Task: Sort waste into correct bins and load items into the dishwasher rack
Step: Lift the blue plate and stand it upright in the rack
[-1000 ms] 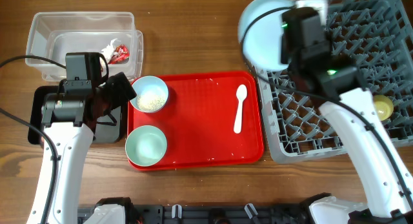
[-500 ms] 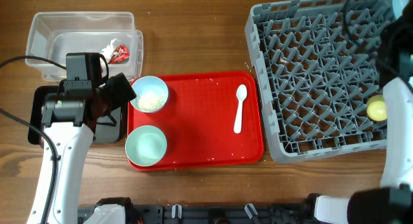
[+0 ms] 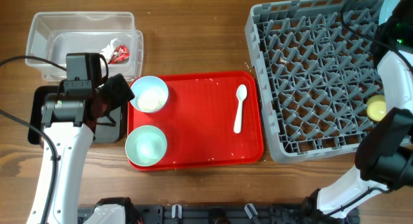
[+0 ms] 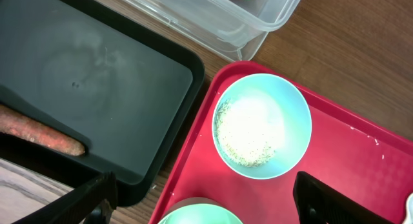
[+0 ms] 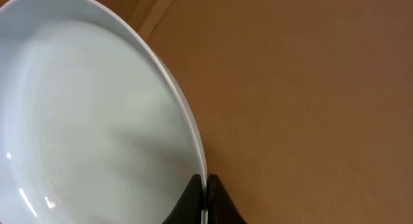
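My right gripper (image 5: 206, 193) is shut on the rim of the pale blue plate (image 5: 84, 114), held on edge over bare wood; in the overhead view the plate still partly shows at the top right. My left gripper (image 4: 206, 201) is open and empty, above the black tray's right side, left of the light blue bowl (image 3: 150, 93) with white rice crumbs (image 4: 251, 130) and the mint-green bowl (image 3: 146, 145). The white spoon (image 3: 239, 108) lies on the red tray (image 3: 200, 121). The yellow cup (image 3: 376, 109) sits in the grey rack (image 3: 310, 75). The red-and-white wrapper (image 3: 118, 51) is in the clear tub (image 3: 82, 43). A brown stick (image 4: 39, 128) lies in the black tray (image 4: 97, 75).
The clear tub and black tray sit at the table's left, beside the red tray. The rack fills the right side, and my right arm (image 3: 393, 88) reaches across its right edge. Bare wood lies between the tub and the rack at the back.
My right arm has swung the plate from above the rack's left corner to the top right corner of the overhead view. The left arm has not moved.
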`<state>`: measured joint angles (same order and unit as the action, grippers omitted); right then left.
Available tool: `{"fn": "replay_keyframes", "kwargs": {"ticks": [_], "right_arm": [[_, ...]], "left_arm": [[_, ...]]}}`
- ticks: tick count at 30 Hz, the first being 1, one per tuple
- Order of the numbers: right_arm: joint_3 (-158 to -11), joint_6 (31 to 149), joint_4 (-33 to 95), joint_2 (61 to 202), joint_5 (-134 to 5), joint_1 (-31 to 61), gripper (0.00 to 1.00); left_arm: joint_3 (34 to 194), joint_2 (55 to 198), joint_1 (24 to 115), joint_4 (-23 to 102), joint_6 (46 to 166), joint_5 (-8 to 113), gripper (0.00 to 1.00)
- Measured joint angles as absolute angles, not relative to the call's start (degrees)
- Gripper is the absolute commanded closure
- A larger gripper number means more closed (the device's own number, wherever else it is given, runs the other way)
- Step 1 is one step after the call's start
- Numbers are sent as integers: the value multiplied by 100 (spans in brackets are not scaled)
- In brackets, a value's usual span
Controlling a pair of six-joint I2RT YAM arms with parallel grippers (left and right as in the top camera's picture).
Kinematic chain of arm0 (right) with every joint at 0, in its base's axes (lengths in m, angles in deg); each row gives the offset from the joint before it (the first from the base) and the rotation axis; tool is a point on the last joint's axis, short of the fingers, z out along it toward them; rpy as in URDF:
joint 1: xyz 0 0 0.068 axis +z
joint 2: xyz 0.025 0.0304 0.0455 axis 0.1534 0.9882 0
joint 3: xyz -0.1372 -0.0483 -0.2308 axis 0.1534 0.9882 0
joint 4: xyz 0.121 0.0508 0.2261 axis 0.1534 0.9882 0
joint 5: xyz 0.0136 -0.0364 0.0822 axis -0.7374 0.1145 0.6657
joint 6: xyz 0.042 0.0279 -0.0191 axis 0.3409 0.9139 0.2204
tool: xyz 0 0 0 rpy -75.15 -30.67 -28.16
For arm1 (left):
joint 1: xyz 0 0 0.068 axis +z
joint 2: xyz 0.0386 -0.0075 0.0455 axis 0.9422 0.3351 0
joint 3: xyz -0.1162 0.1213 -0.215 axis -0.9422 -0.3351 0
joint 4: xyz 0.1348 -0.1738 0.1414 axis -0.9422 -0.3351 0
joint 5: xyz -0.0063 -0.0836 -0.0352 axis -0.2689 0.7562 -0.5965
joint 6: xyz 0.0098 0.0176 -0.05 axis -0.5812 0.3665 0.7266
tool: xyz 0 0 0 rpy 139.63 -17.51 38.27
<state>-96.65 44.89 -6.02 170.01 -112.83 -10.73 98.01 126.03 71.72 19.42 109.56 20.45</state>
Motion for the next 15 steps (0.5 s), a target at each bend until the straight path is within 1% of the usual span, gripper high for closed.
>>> {"fn": "replay_keyframes", "kwargs": {"ticks": [15], "right_arm": [[-9658, 3757, -648, 17221, -11285, -1079, 96]], "left_arm": [[9801, 12603, 7172, 1942, 10956, 2043, 13]]}}
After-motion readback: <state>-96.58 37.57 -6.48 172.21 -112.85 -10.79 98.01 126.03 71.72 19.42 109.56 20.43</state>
